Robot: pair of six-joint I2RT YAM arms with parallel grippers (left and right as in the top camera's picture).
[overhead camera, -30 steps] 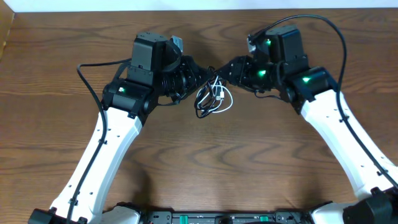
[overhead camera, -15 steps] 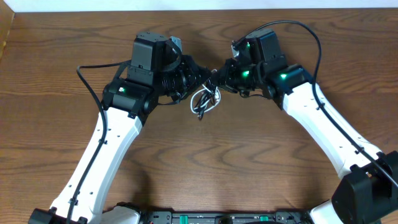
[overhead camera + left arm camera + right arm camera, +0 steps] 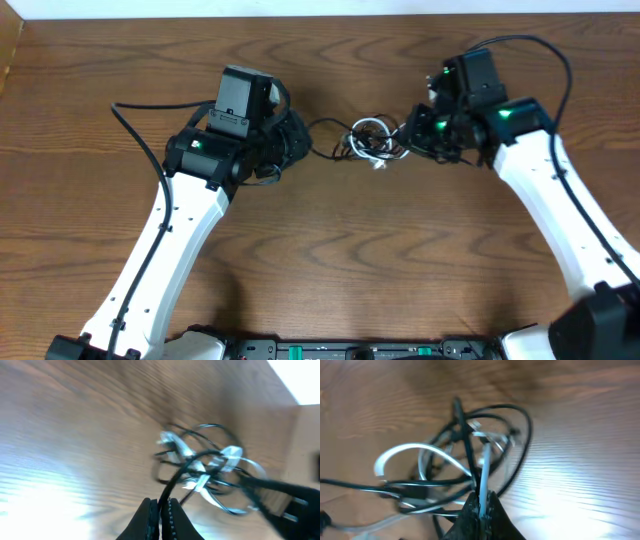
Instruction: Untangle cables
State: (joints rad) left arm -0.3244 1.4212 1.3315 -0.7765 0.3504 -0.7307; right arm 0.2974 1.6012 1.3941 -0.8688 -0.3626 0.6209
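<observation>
While motion-blurred, cables (image 3: 483,472) in indistinct tangle.

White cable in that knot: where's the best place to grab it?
Probably the white cable at its wide loop, which arches clear of the black cables; come from above, across the strand. The right gripper pinches another white stretch.

Motion blur smears the cables (image 3: 186,464) in both wrist views; overhead, individual strands are too small to separate.
</observation>
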